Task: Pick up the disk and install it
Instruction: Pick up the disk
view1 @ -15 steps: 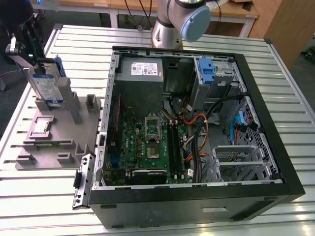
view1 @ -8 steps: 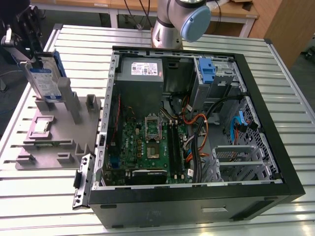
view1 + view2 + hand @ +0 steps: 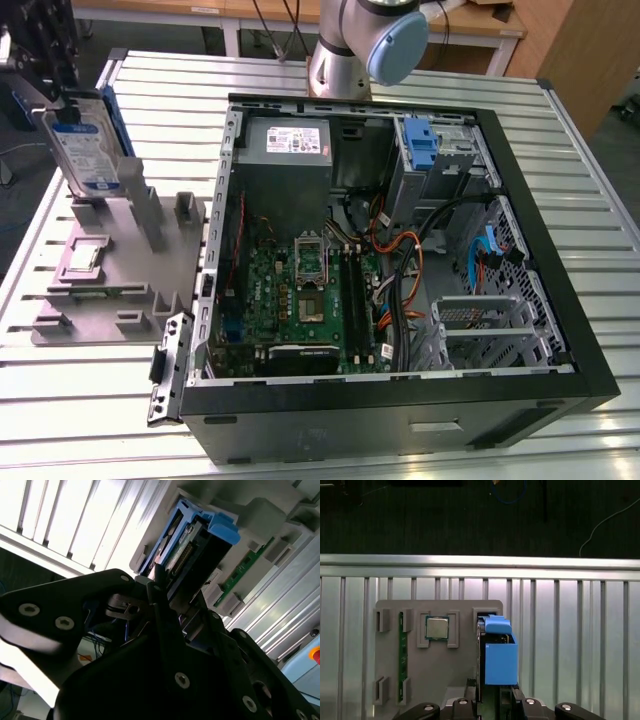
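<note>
Here, hand (image 3: 58,100) clenched on disk (image 3: 88,152), open computer case (image 3: 400,402) in exterior view

The disk (image 3: 85,150) is a flat silver-grey hard drive with a white-and-blue label on its broad face and blue plastic rails (image 3: 116,120) along its sides. It stands on end and leans slightly, at the end of the grey fixture plate (image 3: 110,310) that lies farthest back in the exterior view. Its lower end is at the plate's upright posts; whether it rests between them or hangs just clear cannot be told. The tool (image 3: 60,100) clamps its upper end.
</note>
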### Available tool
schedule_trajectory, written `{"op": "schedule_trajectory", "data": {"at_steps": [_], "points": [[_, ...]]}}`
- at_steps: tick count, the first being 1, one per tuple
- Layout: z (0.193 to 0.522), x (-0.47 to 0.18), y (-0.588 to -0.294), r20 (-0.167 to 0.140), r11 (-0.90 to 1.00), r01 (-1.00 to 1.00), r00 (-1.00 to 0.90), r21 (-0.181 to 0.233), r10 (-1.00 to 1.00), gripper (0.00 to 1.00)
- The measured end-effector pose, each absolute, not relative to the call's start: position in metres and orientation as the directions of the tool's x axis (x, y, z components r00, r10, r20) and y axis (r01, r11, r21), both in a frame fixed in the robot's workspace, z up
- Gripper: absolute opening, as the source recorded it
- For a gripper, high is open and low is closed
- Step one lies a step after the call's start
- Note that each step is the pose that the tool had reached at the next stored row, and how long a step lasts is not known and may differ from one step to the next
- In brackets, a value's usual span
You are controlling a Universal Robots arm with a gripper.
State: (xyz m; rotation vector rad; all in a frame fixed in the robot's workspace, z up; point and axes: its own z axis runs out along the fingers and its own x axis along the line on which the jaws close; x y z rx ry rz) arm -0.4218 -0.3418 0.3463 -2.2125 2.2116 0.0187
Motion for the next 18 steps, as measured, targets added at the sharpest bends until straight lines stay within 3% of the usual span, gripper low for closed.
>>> {"op": "schedule_trajectory", "data": {"at_steps": [18], "points": [[0.3546, -0.4217, -0.3418, -0.018, 0.000, -1.000, 0.000, -0.001, -1.000, 0.35]]}}
